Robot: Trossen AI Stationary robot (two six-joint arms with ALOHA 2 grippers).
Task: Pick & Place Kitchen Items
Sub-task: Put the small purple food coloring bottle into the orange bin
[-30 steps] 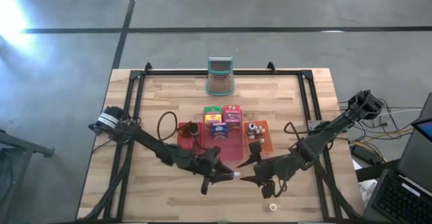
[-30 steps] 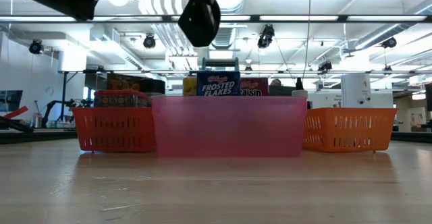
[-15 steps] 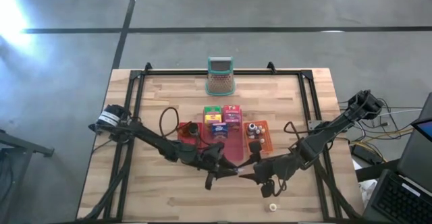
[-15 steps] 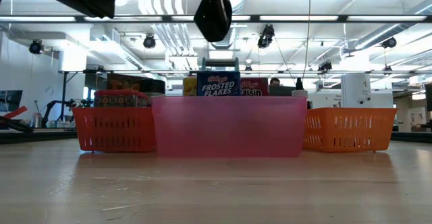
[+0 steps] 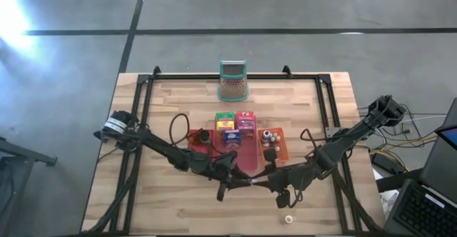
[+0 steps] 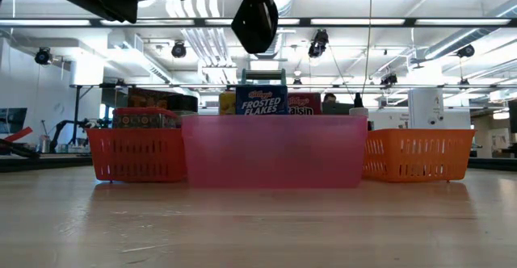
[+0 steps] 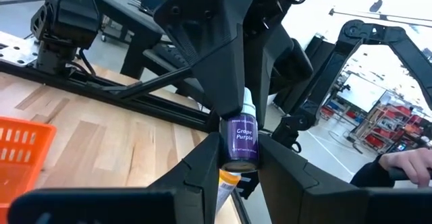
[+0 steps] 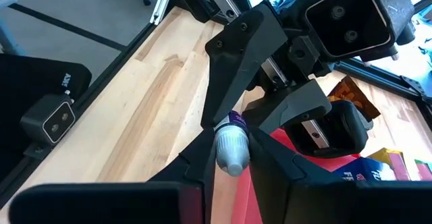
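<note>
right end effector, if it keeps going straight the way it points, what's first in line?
The left end effector: they meet tip to tip over the table, both on the small purple bottle. Nothing else between them.

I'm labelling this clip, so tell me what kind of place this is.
Probably a robotics lab or workshop: a wooden bench on a bare concrete floor, exposed ceiling ducts and strip lights overhead, and a laptop beside the table.

On the wooden table [image 5: 171, 101] we see a teal-rimmed mesh holder [image 5: 232, 81] at twelve o'clock, and near the centre a red tray [image 5: 246, 158] with an orange tray [image 5: 280, 148] at its three o'clock.
</note>
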